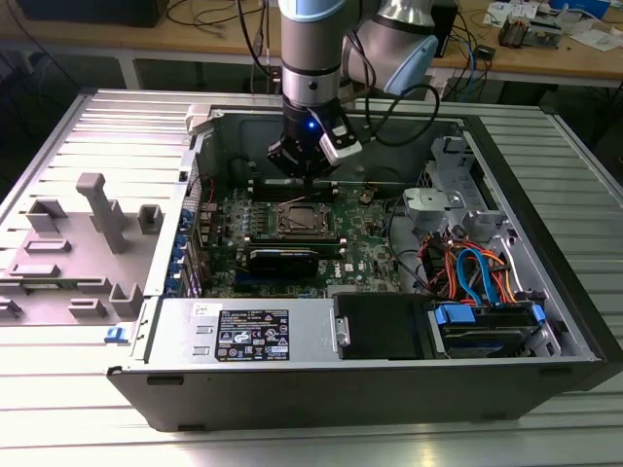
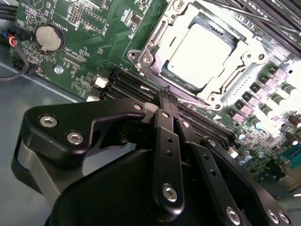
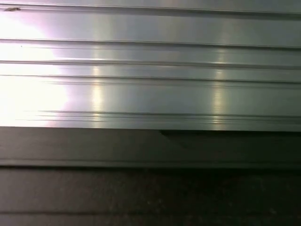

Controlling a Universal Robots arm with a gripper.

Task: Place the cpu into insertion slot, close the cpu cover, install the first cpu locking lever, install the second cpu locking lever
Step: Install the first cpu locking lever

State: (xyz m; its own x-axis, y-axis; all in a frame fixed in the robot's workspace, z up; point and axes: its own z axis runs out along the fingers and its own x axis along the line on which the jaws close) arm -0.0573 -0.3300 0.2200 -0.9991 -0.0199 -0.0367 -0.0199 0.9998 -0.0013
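Tip ends cut off behind the gripper's own links. Jaws look clenched, empty, just beside the flat cpu cover.

The fingers hide part of the long memory slots in the second wrist view.

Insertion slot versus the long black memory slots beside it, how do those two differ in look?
The insertion slot is square with a silvery metal rim; the memory slots are long, narrow and black. The insertion slot is a single socket; the memory slots run as several parallel strips. The insertion slot's centre looks pale in the second wrist view; the memory slots are dark throughout. Both sit on the green circuit board.
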